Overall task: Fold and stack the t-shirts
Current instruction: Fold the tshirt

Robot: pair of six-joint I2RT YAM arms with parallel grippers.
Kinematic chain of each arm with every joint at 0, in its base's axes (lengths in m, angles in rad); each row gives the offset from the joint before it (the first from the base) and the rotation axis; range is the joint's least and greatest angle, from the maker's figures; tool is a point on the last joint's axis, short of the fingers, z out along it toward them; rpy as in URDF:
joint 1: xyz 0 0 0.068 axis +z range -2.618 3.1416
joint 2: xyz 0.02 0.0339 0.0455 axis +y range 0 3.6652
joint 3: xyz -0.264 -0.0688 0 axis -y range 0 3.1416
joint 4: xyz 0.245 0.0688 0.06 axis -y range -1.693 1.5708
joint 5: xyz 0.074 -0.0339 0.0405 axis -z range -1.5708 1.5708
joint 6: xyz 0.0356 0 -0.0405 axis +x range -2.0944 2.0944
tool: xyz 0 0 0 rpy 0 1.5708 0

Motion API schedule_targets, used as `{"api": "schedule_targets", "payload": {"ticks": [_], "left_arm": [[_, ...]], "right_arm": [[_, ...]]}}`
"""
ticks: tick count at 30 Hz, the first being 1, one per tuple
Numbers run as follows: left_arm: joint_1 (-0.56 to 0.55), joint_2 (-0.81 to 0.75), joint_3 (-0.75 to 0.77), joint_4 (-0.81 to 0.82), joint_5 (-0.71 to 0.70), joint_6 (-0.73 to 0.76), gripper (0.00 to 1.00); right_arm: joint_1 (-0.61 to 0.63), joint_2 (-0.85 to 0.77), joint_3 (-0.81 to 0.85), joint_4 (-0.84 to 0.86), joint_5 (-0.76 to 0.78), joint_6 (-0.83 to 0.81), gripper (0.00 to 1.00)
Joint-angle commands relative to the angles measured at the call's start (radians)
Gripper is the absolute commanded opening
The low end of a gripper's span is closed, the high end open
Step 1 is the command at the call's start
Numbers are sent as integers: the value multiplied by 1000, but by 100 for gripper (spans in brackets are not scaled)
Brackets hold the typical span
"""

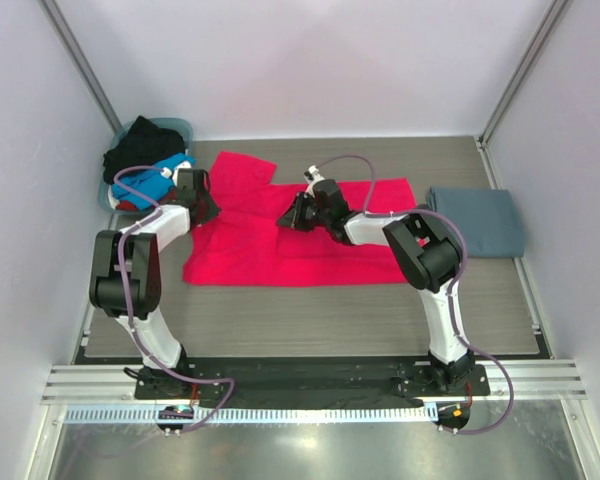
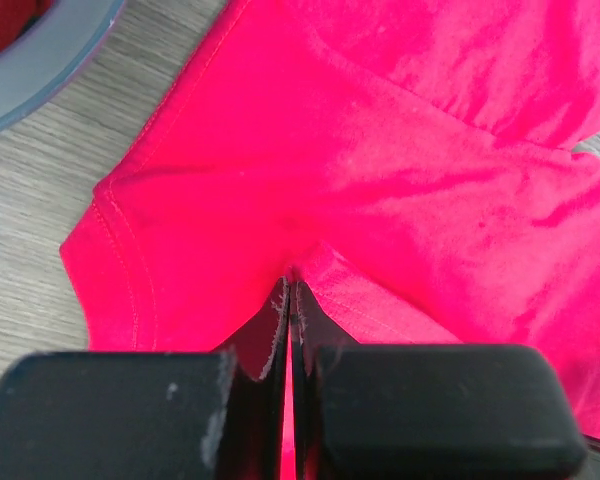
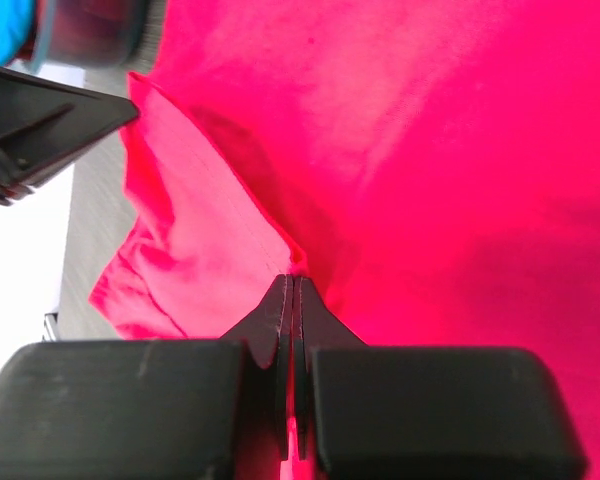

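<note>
A bright red-pink t-shirt [image 1: 310, 245] lies spread across the middle of the table. My left gripper [image 1: 202, 207] is at its left edge near a sleeve, and its jaws [image 2: 290, 290] are shut on a pinch of the red-pink cloth [image 2: 400, 170]. My right gripper [image 1: 293, 218] sits over the shirt's upper middle, shut [image 3: 293, 288] on a raised fold of the same shirt [image 3: 430, 150]. A slate grey-blue t-shirt [image 1: 477, 222] lies folded at the right. Black [image 1: 140, 145] and bright blue [image 1: 152, 182] t-shirts are heaped in the basket.
A grey-blue basket [image 1: 180, 127] stands at the back left corner; its rim [image 2: 50, 70] shows close to the left gripper. Wooden table top [image 1: 310, 315] lies bare in front of the shirt. White walls enclose the table on three sides.
</note>
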Motion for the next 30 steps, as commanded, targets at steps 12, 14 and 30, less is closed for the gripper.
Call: {"api": "schedule_targets", "payload": {"ticks": [12, 14, 30], "left_arm": [[2, 70, 118, 48, 12, 41, 0], [4, 88, 141, 47, 6, 44, 0], [2, 127, 173, -9, -35, 16, 37]], "right_arm": [[-2, 21, 25, 35, 23, -3, 4], [0, 10, 11, 44, 35, -6, 5], [0, 6, 15, 26, 75, -19, 45]]}}
